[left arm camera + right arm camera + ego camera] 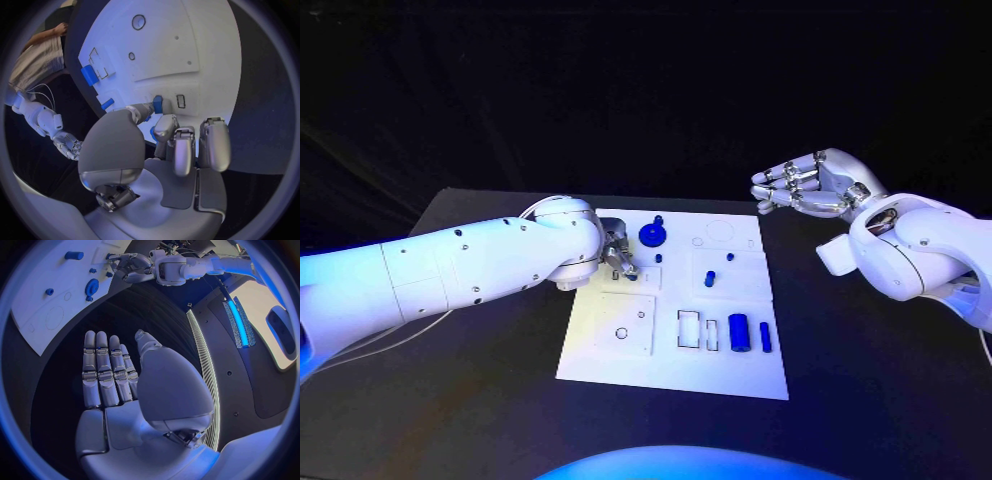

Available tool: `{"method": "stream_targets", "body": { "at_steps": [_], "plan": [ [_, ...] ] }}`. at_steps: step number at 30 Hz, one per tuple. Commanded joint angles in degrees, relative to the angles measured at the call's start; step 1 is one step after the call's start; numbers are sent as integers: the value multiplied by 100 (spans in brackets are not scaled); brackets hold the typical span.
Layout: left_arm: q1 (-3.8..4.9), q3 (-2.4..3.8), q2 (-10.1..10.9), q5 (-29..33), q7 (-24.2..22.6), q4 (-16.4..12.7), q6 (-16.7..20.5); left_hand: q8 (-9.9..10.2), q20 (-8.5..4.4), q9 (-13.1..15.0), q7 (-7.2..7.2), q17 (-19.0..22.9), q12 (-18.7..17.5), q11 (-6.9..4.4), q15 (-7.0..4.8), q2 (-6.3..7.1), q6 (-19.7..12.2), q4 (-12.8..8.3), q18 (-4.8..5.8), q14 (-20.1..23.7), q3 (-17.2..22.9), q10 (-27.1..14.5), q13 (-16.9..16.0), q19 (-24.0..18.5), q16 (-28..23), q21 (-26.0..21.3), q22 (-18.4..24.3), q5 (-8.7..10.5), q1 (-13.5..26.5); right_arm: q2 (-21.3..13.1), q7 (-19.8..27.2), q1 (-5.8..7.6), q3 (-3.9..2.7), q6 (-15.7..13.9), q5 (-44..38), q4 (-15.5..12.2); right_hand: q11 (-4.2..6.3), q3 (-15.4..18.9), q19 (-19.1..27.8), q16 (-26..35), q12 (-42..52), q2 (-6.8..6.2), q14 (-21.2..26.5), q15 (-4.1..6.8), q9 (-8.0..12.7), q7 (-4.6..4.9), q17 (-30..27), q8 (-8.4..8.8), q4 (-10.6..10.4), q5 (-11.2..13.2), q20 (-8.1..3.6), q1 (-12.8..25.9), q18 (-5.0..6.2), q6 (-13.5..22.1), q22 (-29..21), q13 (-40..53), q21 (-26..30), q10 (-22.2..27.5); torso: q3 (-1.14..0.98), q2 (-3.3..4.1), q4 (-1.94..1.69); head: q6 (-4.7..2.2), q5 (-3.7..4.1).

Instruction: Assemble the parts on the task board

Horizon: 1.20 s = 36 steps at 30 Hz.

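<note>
White board [625,365] is laid mid-table, blue pieces [738,332] set near its front right | small blue piece [157,103] is pinched over the board's left side by left hand [617,252] | right hand [808,187] is held farther back, off the board, fingers loosely apart, nothing held.

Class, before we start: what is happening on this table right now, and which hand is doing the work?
A two-armed robot is putting small blue parts together on a white task board that lies on a black table. The left hand is down over the board's upper left area, fingers at a small blue part; whether it actually grips it is hard to tell. The right hand hovers off to the side above the table, open and holding nothing. More blue parts, including a round one and a cylinder, lie on the board.
</note>
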<state>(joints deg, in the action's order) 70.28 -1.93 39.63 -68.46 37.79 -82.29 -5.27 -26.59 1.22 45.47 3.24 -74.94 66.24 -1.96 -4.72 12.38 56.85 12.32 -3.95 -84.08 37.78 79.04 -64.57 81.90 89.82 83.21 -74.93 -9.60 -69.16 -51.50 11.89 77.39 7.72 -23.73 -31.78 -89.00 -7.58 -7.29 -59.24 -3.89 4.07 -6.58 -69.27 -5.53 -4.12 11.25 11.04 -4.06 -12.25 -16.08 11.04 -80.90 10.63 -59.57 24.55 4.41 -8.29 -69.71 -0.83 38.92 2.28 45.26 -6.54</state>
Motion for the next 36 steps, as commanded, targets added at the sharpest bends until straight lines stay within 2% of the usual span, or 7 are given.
{"method": "stream_targets", "body": {
  "at_steps": [1,6,13,30,36],
  "plan": [
    [-18,-12,-23,-14,39,-5,-176,-32,-7,-3,-111,-1506,22,-7,-34,-29,90,-923,86,-592,884,27,6,38,18,37,-79,-34,45,5,23,-5,0,95,-12,-3,-5,19,-1,31,-11,-10,36,14,1,3,-10,16,17,-12,59,70,-18,43,-5,-7,39,52,0,-2,5,3,-4],
    [-18,-13,-39,-13,40,11,-198,-61,-11,18,-135,-1506,43,-21,-45,-42,94,-882,88,-592,845,50,-9,43,18,39,-88,-26,147,4,21,-5,0,96,-12,-4,-4,22,-1,31,-10,-6,38,13,0,2,-14,14,17,-19,60,77,-18,42,-12,-7,43,50,-1,1,8,4,-10],
    [-18,-13,-57,-11,40,33,-230,-115,-39,23,-225,-1506,135,-84,-94,-23,190,-557,95,-592,324,101,-85,66,18,49,-124,-3,557,1,19,-5,0,92,-11,-6,-4,26,-1,31,-9,-6,42,12,-1,2,-18,14,17,-23,61,85,-18,42,-17,-7,46,50,-1,2,5,10,-10],
    [-17,-13,-96,-23,41,149,-214,-101,-74,-55,-256,-1506,239,-115,-130,-150,300,-146,107,-592,-525,131,-184,104,18,64,-181,-10,617,-17,19,-5,0,84,-7,-27,-5,31,1,33,-8,-5,47,10,-1,2,-23,13,17,-26,63,94,-18,43,-24,-8,51,50,2,4,7,22,18],
    [-17,-13,-119,-26,39,186,-187,-102,-78,-79,-262,-1506,254,-116,-134,-202,334,33,110,-592,-935,137,-196,115,18,67,-196,-7,613,-25,17,-5,0,82,-6,-34,-7,44,3,33,-6,-5,56,7,-2,3,-32,12,15,-28,67,116,-18,44,-38,-9,59,50,0,5,6,25,27]
  ]
}}
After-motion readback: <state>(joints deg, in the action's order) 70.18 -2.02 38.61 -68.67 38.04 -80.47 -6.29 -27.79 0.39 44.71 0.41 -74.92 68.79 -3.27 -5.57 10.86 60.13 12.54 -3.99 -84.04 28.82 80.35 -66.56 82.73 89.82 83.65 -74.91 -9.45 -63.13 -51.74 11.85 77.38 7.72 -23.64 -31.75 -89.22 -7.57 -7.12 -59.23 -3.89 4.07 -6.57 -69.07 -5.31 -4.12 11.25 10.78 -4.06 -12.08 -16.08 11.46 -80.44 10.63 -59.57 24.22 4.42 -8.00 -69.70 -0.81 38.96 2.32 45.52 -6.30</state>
